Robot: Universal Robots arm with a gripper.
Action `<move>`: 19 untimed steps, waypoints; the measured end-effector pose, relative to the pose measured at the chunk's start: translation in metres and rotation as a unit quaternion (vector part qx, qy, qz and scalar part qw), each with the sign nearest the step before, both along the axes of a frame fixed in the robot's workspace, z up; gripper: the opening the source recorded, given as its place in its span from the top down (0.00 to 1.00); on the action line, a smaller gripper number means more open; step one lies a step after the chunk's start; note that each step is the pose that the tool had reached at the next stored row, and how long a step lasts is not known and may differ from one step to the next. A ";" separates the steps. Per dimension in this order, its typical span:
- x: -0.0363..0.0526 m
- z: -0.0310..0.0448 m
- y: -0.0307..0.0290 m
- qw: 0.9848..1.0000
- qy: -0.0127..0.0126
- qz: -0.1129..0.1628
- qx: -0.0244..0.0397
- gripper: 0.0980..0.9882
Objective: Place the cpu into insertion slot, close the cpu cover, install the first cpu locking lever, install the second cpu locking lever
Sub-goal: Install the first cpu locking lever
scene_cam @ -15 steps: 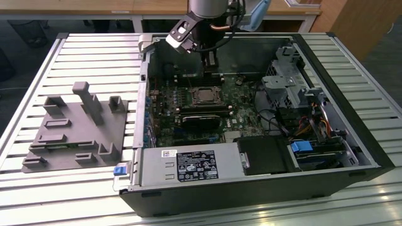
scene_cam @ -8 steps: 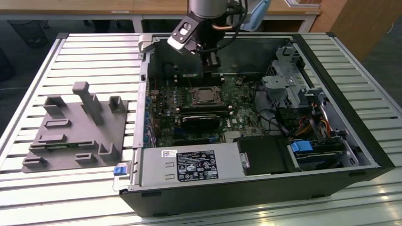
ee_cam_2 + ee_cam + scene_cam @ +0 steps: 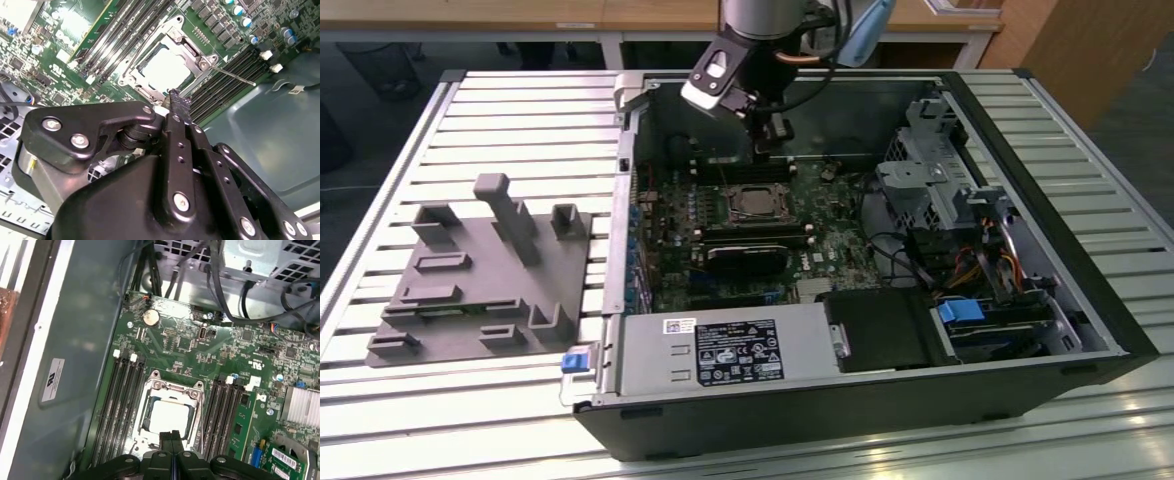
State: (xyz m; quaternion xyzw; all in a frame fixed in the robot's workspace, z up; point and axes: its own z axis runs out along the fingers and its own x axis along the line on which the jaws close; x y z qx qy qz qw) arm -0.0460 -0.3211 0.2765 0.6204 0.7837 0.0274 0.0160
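Note:
The cpu [image 3: 750, 204] lies flat in the middle of the green motherboard [image 3: 670, 262], its silvery top bright in both wrist views [image 3: 165, 67] [image 3: 168, 416]. The cpu cover [image 3: 186, 44] [image 3: 174, 389] lies down around it as a metal frame, and the insertion slot is hidden beneath them. A thin metal locking lever [image 3: 234, 76] sticks out over the memory slots beside the socket. My gripper [image 3: 770, 150] [image 3: 178, 102] [image 3: 171, 436] hangs just above the socket's edge, toward the case's back wall. Its black fingers are shut together with nothing between them.
The open computer case [image 3: 1067, 270] lies on a slatted table. A drive cage with cables [image 3: 941, 170] is at the exterior view's right, a power supply [image 3: 720, 352] at the front. A black block [image 3: 747, 256] sits near the socket. A grey fixture [image 3: 480, 270] stands outside the case.

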 end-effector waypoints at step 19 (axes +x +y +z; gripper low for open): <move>0.0000 0.0000 0.0000 0.997 0.000 0.071 0.000 0.99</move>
